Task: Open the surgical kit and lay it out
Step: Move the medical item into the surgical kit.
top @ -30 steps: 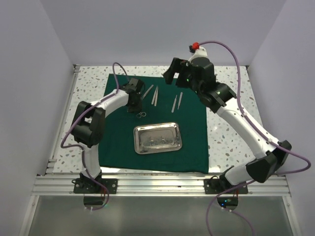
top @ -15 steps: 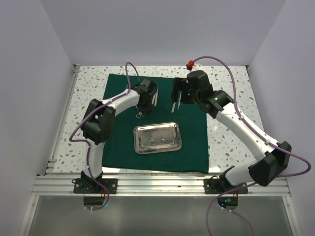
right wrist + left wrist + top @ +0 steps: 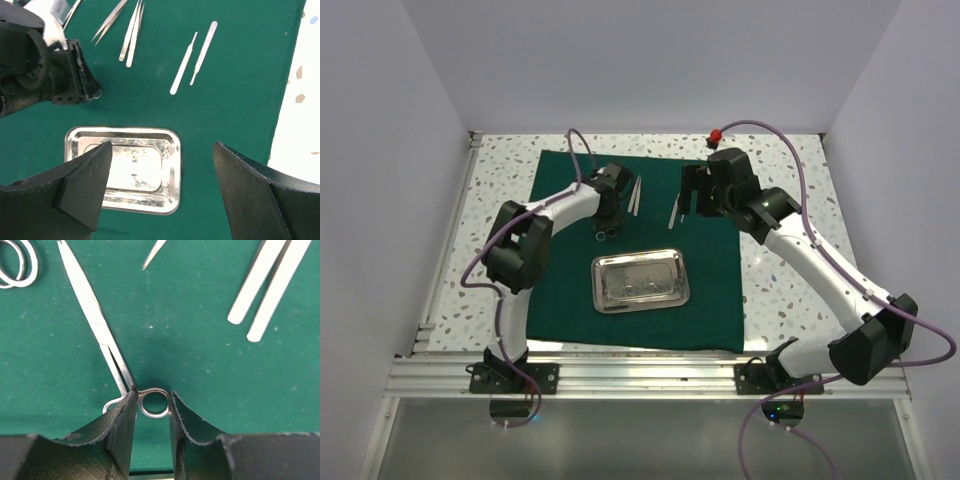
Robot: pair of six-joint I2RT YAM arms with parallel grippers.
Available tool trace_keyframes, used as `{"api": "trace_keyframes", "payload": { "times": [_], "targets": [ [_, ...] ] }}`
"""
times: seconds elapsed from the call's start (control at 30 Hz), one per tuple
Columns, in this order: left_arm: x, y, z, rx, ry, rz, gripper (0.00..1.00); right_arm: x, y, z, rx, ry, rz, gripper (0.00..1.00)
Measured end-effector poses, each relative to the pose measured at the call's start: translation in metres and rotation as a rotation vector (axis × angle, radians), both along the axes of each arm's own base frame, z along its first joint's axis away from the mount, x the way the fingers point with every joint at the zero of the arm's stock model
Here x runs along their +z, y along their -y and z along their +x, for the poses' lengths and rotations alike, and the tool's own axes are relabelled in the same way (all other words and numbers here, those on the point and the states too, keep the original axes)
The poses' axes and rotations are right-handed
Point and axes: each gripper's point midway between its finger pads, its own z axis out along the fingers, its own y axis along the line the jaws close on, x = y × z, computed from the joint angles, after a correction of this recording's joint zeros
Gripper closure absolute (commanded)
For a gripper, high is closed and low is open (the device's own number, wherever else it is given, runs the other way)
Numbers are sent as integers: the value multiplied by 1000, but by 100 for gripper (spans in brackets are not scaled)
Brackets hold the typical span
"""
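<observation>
**Step in hand.** The wrap is open: the green cloth [image 3: 715, 300] lies spread flat on the speckled table top [image 3: 785, 290]. The steel tray [image 3: 174, 170] sits at the cloth's near middle, and nothing can be made out in it. The instruments lie in a loose row on the far half of the cloth. Judged from this, the work is at the laying-out stage, one instrument at a time.

**Left gripper** [image 3: 152, 397]. It is low over the cloth at the far left, its jaws drawn in to a narrow gap around one finger ring of the scissors [image 3: 92, 310]. Both pads appear to touch that ring. The scissors lie flat on the cloth, blades pointing away from the gripper.

**Right gripper** [image 3: 162, 147]. It hangs above the cloth to the right with its jaws spread wide, holding nothing.

**Next move, as judged.** The scissors need a secure pinch on the thin ring, then a short lift or slide to a clear spot. A loose pinch would let them swing about the ring.

**Surroundings.**
- A second pair of finger rings [image 3: 19, 265] lies just beside the scissor blades and could be snagged.
- The tweezers [image 3: 270, 282] lie near, to the right.
- Two slim straight handles [image 3: 192, 57] rest well apart from the scissors.
- The tray is near, on the near side.
</observation>
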Motion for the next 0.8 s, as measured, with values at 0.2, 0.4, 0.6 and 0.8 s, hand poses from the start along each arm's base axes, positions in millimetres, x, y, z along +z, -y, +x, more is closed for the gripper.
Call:
{"api": "trace_keyframes", "payload": {
  "times": [0.2, 0.4, 0.6, 0.8],
  "targets": [
    [-3, -6, 2, 29, 8, -20, 65, 0, 9, 1, -11, 0, -12, 15],
    [-3, -21, 8, 62, 22, -41, 66, -5, 15, 0, -19, -11, -25, 15],
    [-2, -59, 24, 123, 31, -20, 66, -12, 19, -2, -22, -30, -39, 15],
    [-2, -95, 52, 167, 34, 37, 66, -15, 20, -5, -21, -43, -45, 15]
  ]
}}
